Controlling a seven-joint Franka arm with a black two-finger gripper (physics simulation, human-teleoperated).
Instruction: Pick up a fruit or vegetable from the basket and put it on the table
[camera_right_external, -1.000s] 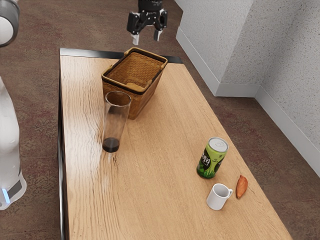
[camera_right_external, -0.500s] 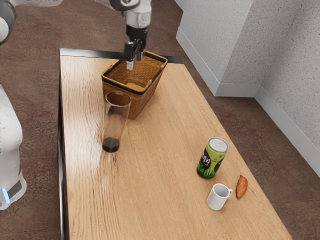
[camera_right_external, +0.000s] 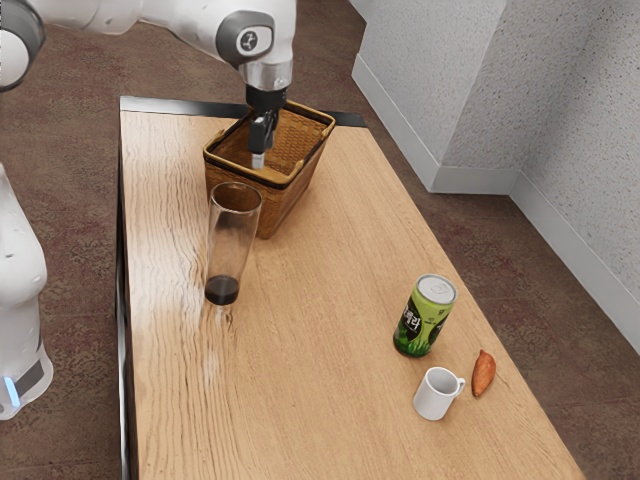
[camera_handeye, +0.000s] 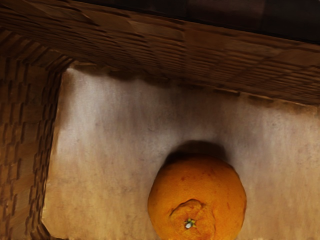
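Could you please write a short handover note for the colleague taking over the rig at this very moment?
Gripper: pointing down into the opening of the wicker basket; I can't tell whether it is open or shut.
Job's things: the orange is on the basket's floor, below the hand. The table is where it should go.
Also on the table: tall glass, green can, white mug and a tapered reddish-orange item beside the mug.
Done: the hand is at the basket.
Left: grasp the orange, lift it past the rim, set it on the table.
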